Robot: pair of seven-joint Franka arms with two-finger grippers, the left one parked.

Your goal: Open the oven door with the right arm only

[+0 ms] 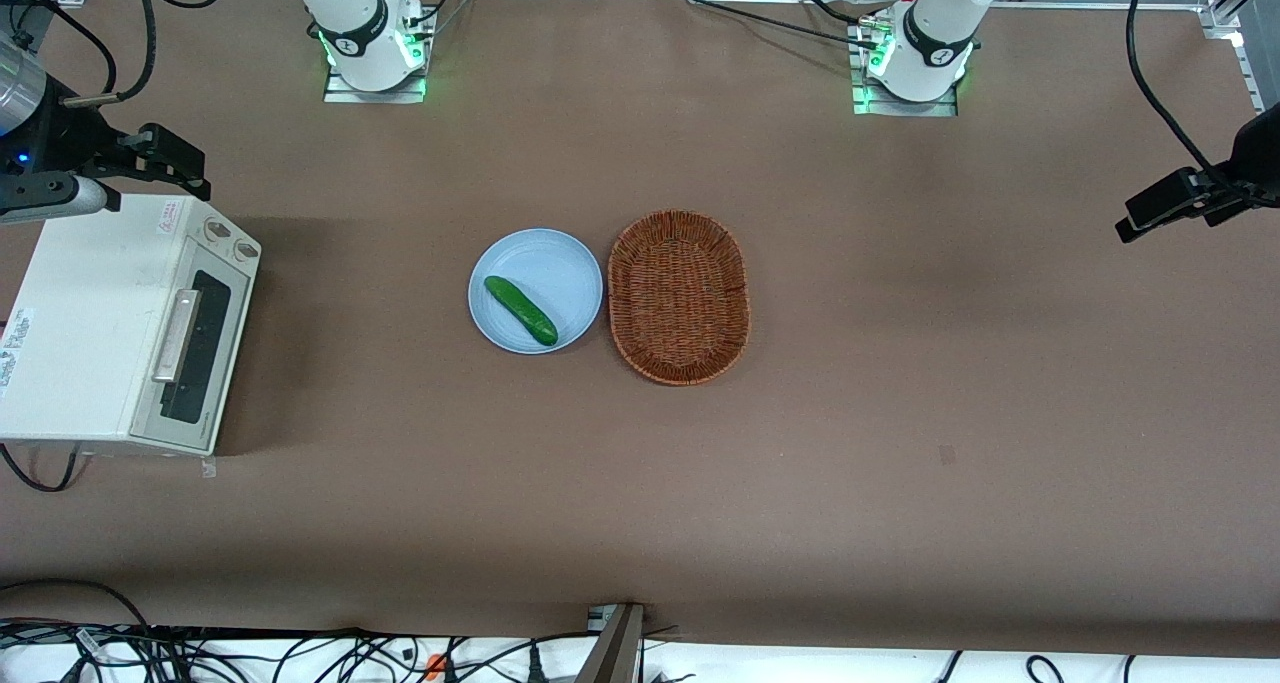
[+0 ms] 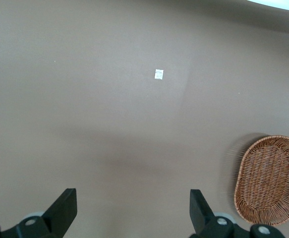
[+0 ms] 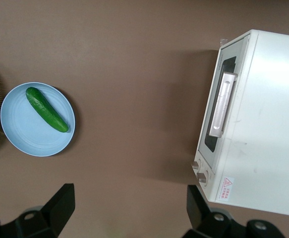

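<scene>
The hand [image 1: 185, 168] of the right arm [image 1: 40, 133] hangs in the air above the bench [image 1: 900, 443], over the end of the oven [image 1: 90, 323] farthest from the front camera, near the two knobs [image 1: 230, 238]. Its fingers [image 3: 60, 203] are spread wide apart and grasp nothing; the wrist view shows bare bench surface between them. The hand touches neither the oven nor the door.

The oven sits at the working arm's end of the bench, a white box with its front turned toward the middle of the bench. The oven door [image 1: 190, 358] is shut, lying flush with the oven front. Its dark window [image 3: 217, 106] and silver bar handle [image 1: 175, 335] are both in plain sight, the handle running along the top edge of the door. The knobs sit in a strip beside the door, at the end of the oven front farther from the front camera.

Well apart from the oven, toward the middle of the bench, stands a light-blue plate [image 1: 570, 263] with a cucumber [image 1: 520, 310] lying on it at a slant. A brown wicker basket [image 1: 680, 298] stands just beside the plate, on the side away from the oven.
</scene>
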